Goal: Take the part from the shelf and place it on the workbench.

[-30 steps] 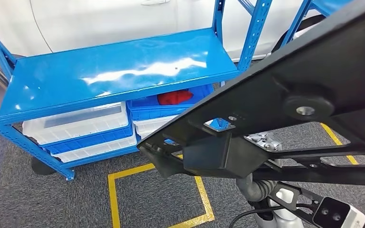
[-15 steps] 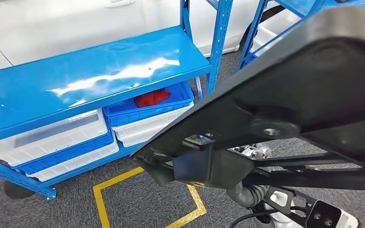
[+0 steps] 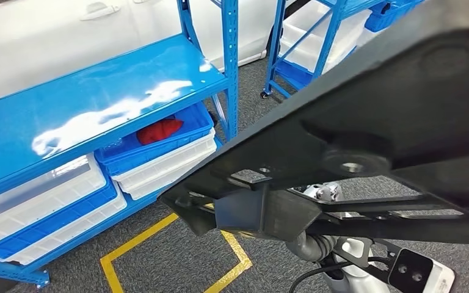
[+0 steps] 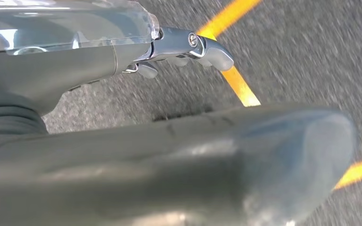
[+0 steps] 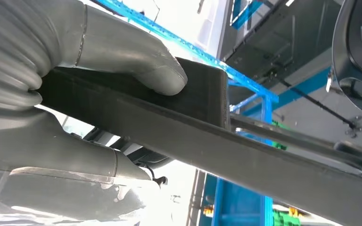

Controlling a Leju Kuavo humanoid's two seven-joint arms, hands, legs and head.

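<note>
A large black part (image 3: 366,122), flat with ribs and bolt holes, hangs close under the head camera and covers the right half of that view. My right hand (image 5: 75,94) grips it at one edge, the thumb (image 5: 136,61) pressed on a thick block of the part (image 5: 207,136). Silver knuckles of the right hand (image 3: 320,194) peek out below the part, above the grey wrist cover. My left hand (image 4: 169,141) hangs over the grey carpet and holds nothing, its fingers (image 4: 188,44) apart from the thick thumb.
A blue steel shelf (image 3: 85,116) stands to the left with stacked white and blue bins (image 3: 159,155) under it, one holding a red item (image 3: 159,129). A second blue rack (image 3: 323,36) stands at the back right. A yellow square (image 3: 177,268) marks the carpet. A white car (image 3: 98,24) is behind.
The whole picture has swung: the blue shelf slid left and the second rack came into view at the back right, so the camera turned. The black part stays in my right hand.
</note>
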